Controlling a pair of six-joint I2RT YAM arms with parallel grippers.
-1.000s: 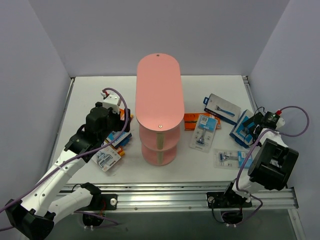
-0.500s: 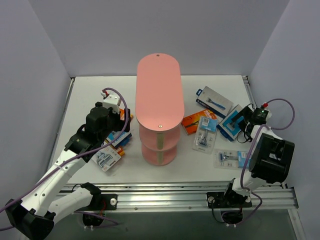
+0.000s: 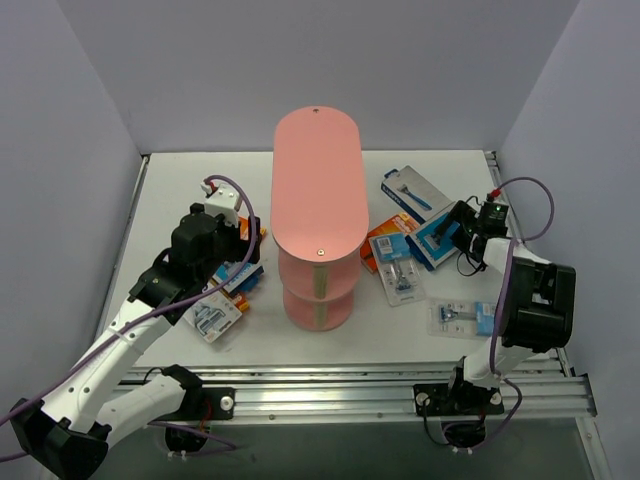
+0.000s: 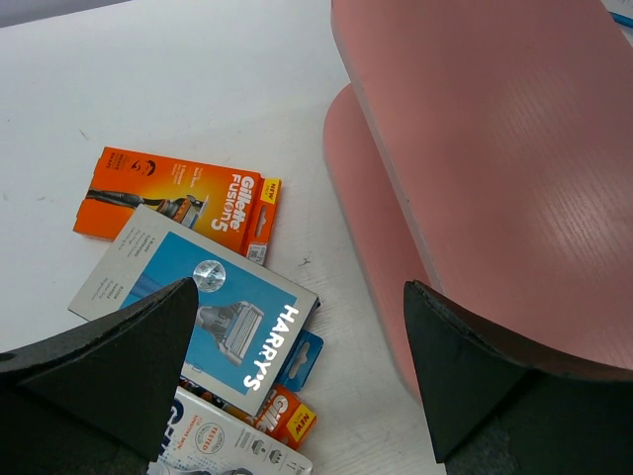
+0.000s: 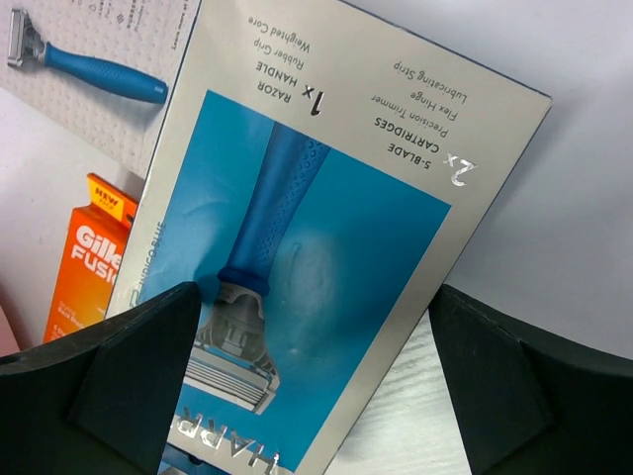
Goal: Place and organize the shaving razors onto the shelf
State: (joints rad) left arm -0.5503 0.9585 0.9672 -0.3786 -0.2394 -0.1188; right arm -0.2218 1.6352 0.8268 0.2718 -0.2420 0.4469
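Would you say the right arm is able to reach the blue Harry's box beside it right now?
Probably yes: the open right gripper is poised right over the Harry's box, with nothing between them.

The white desk [image 3: 190, 175] carries the pink shelf [image 3: 318, 180] standing at frame centre. A cluster of razor packs [image 3: 213, 318] lies flat at centre left, and other packs [image 3: 400, 275] lie scattered at centre right.
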